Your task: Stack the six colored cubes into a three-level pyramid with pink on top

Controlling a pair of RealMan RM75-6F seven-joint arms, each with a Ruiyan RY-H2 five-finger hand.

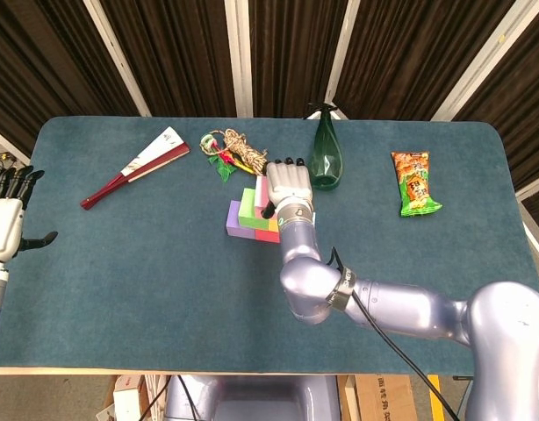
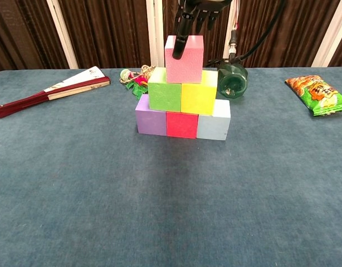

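Six cubes stand as a pyramid near the middle of the table (image 2: 59, 211), and everything else is placed here from that pyramid, going left to right. Far to its left, at the table's edge, the left hand (image 1: 4, 224) hangs free with its fingers spread and nothing in them. Behind and to the left of the pyramid lies a folded fan (image 2: 51, 90). Just behind the pyramid's left corner sits a bundle of rope (image 2: 138, 74) with bits of red and green in it.

The bottom row runs purple cube (image 2: 151, 122), red cube (image 2: 181, 124), pale blue cube (image 2: 214, 122), all touching side by side. On them rest the green cube (image 2: 164, 95) and the yellow cube (image 2: 198, 98), also touching. The pink cube (image 2: 184, 51) sits on top, straddling those two, upright.

The right hand (image 1: 289, 184) is directly above the pink cube, fingers pointing down; one dark fingertip (image 2: 179, 49) overlaps the cube's front face, but I cannot tell whether the hand grips the cube or only touches it.

Just behind and right of the pyramid lies a green bottle (image 2: 233, 79). Well to the right lies a snack bag (image 2: 317, 93).
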